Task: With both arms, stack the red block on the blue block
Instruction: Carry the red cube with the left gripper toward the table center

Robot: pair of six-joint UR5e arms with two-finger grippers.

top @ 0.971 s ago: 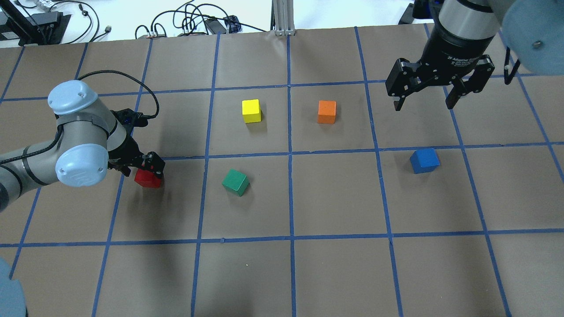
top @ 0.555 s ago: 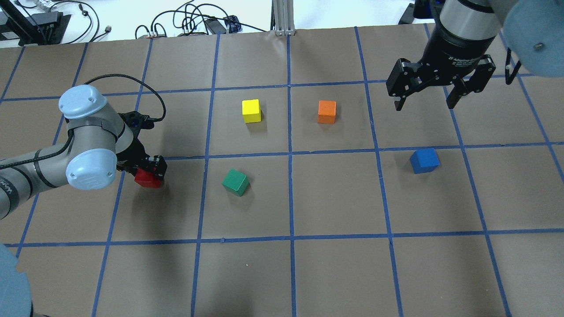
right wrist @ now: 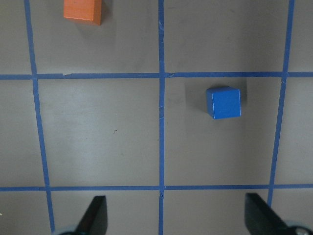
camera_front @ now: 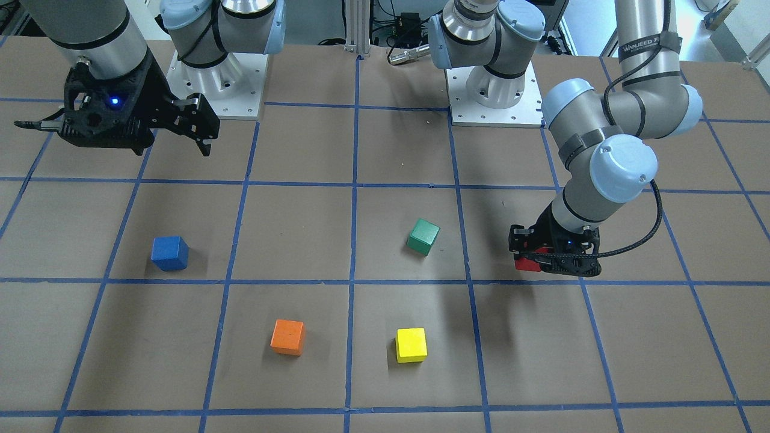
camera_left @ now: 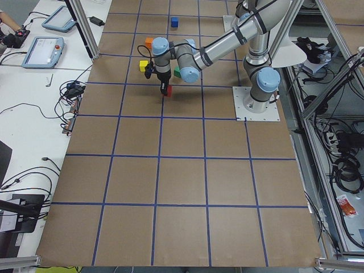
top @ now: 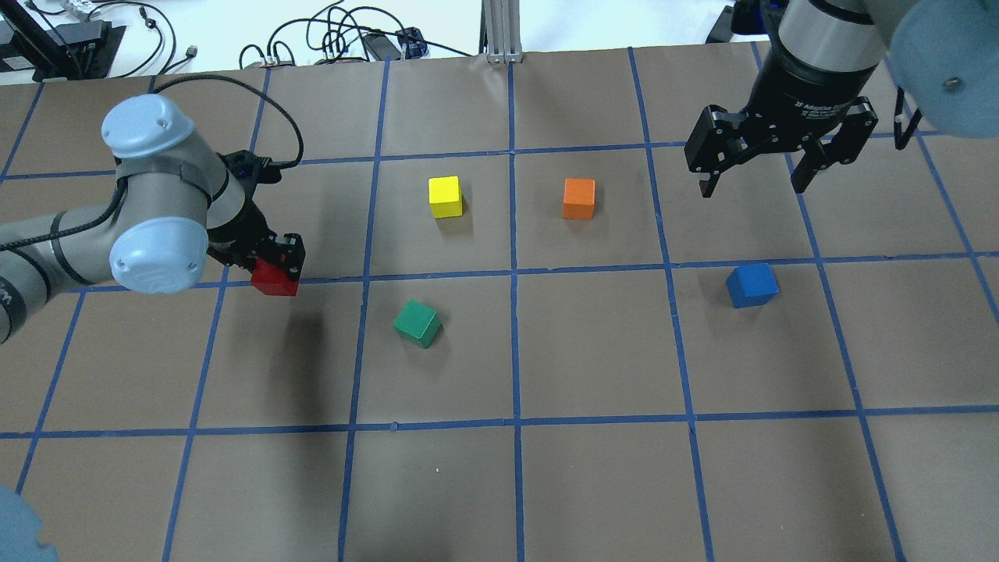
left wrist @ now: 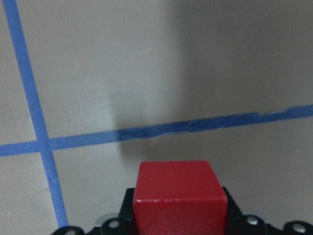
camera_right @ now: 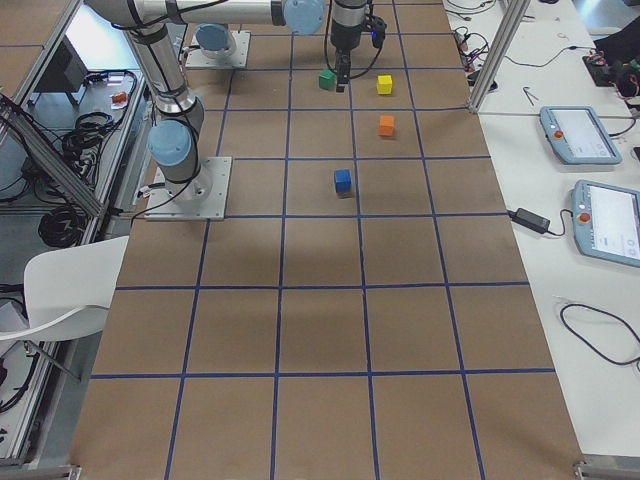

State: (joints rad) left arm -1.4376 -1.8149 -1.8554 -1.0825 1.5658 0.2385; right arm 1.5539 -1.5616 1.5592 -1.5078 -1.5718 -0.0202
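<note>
left gripper [top: 278,265] clamped on red block [top: 273,281], block held off table [top: 593,484], near green cube [top: 417,323]. right gripper [top: 755,186] jaws spread wide, nothing between, hovering apart from blue block [top: 751,284] resting on table.

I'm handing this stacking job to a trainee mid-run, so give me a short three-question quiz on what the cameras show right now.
1. True or false: the right gripper is shut on the blue block.
2. Which block does the left gripper hold? A) orange B) red C) green
3. Fill in: the loose cube lying nearest the held block is the ____ one.

Key
1. False. The right gripper hangs open, well apart from the blue block.
2. B. The left gripper is shut on the red block.
3. Green. The green cube is the closest.
</note>
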